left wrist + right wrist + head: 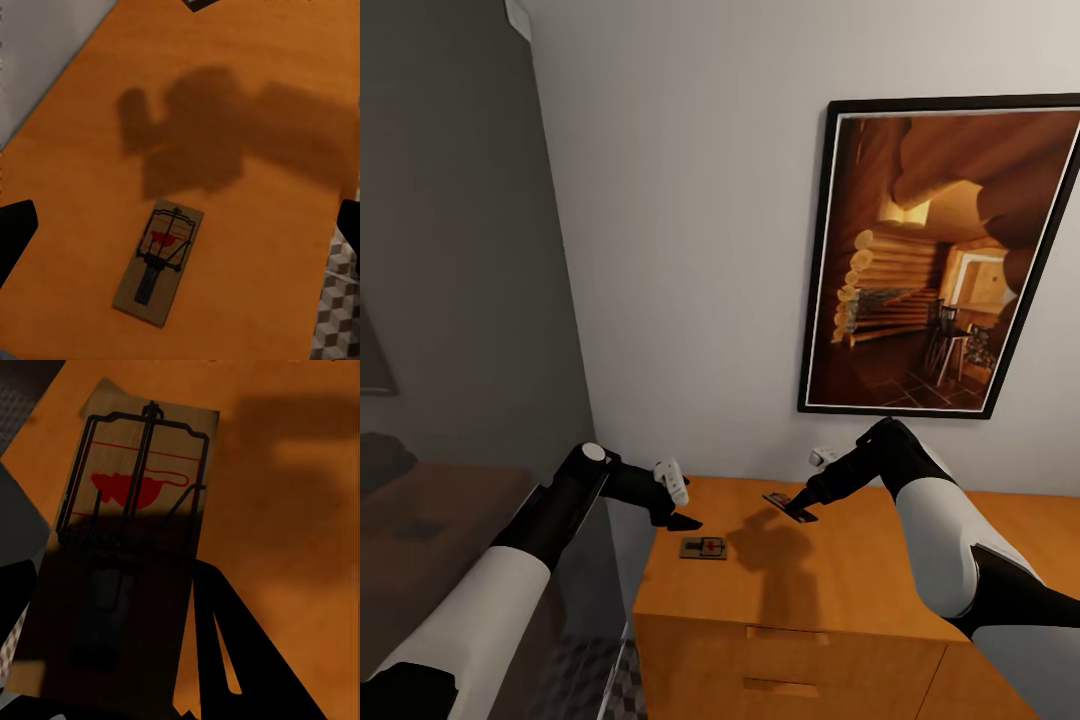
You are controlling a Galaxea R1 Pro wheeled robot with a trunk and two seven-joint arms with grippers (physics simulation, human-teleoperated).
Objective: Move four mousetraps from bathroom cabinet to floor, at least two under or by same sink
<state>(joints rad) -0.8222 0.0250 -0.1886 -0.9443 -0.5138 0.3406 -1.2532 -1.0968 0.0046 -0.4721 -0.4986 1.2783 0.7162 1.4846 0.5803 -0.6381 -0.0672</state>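
The cabinet is orange-brown wood with a smooth, flat, faintly glossy worktop and drawer fronts carrying slim bar handles. One mousetrap lies flat on that top near its left front part: a small rectangular board of pale brown wood with a dark wire frame, a black bar and a red mouse print, plain in the left wrist view.

The left gripper hangs just above and beside this trap, its black fingers spread wide to either side, touching nothing.

The right gripper holds a second mousetrap lifted off the top and tilted. In the right wrist view this trap has the same wooden board, wire frame and red print, with a black finger pressed along its edge. A soft shadow of the arm falls across the wood.

Behind the cabinet stands a plain white wall with a black-framed picture of a log-cabin interior. To the left is a dark tinted panel. Cube-patterned floor tiles show beside the cabinet's left front corner.
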